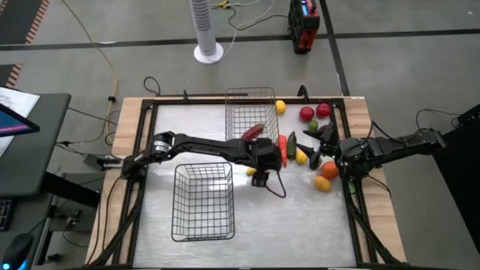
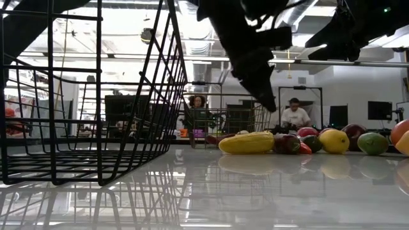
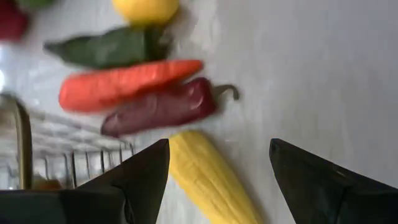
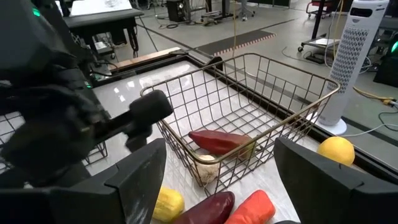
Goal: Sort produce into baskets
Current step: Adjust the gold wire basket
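Note:
My left gripper is open and hovers just above a long yellow vegetable, which lies on the table below the gap between its fingers and also shows in the low view. Beside the yellow vegetable lie a dark red pepper, an orange-red carrot, a green pepper and a lemon. My right gripper is open and empty above the produce at the table's right. The far basket holds a red pepper and a whitish piece. The near basket stands empty.
Red apples, a lemon and two orange fruits lie at the table's right, around my right gripper. The left arm reaches across between the two baskets. A white fan stands beyond the table's far edge. People sit in the room behind.

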